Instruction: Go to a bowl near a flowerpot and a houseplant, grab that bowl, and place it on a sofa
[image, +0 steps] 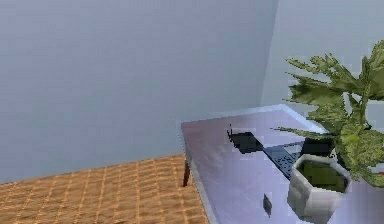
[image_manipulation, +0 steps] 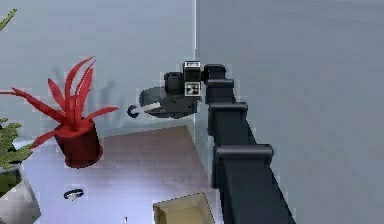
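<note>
One greyish rounded shape (image_manipulation: 155, 98), bowl-like, is hanging at the far end of the gripper (image_manipulation: 137, 110), clear of the table (image_manipulation: 140, 165) beneath, its long axis lying roughly level, rim direction unclear. I cannot tell the fingers' state. A red plant (image_manipulation: 78, 140) is standing below-left of the gripper.

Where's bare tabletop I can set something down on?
In the forward view the table is bare along its left edge, beside the laptop; the white pot crowds the right. In the arm side view a bare patch lies between the red potted plant and the arm.
</note>
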